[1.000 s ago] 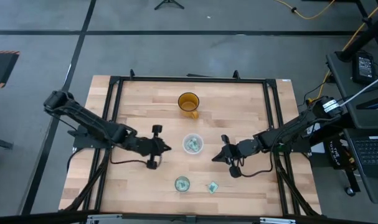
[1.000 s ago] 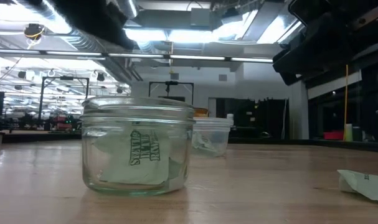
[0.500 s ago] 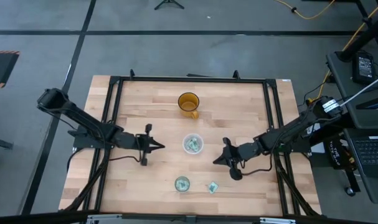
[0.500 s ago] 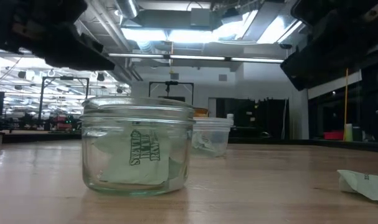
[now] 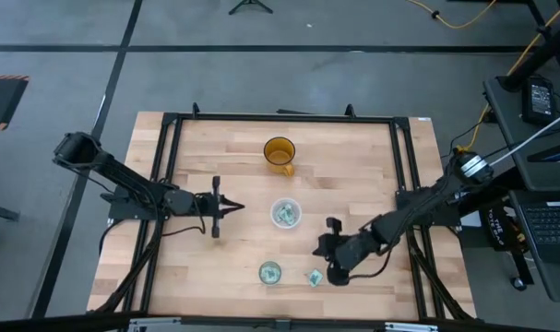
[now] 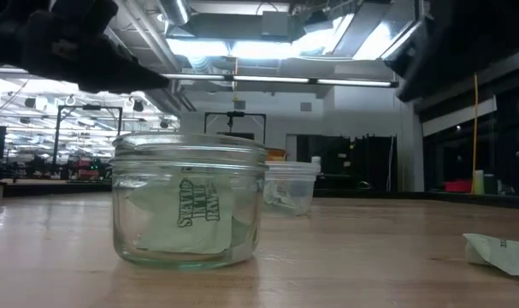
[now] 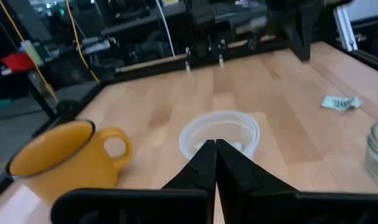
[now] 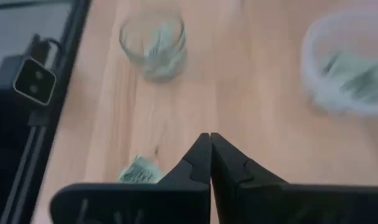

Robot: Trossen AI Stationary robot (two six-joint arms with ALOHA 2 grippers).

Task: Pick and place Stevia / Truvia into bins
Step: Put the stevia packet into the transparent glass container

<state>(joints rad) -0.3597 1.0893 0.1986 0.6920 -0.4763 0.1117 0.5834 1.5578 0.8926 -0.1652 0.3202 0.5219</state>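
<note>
Item — one loose sachet of Stevia / Truvia, green and white, lying flat on the wooden table near its front edge, just beside the small glass jar. We counted no other stray packet on the boards; the rest sat inside the two bins — several in the wider clear tub at mid-table, at least one printed packet in the jar.

Right gripper — fingers pressed together, holding nothing, poised above the table close to the loose sachet. Left gripper — likewise closed and empty, waiting beside the tub, tips aimed at it.

Risks, as we judged them: closed fingers could not take a flat packet; coming down shut they would only push it across the boards, perhaps toward the front edge. The paper lay thin against the wood, so even opened tips might skate over it or pinch a corner and let it slip on the lift. The jar stood near enough that a wide approach might knock it.

Surroundings — an orange mug toward the far side, well apart from the work. The black frame rails ran along both sides. Nothing lay between the right gripper and the sachet.
</note>
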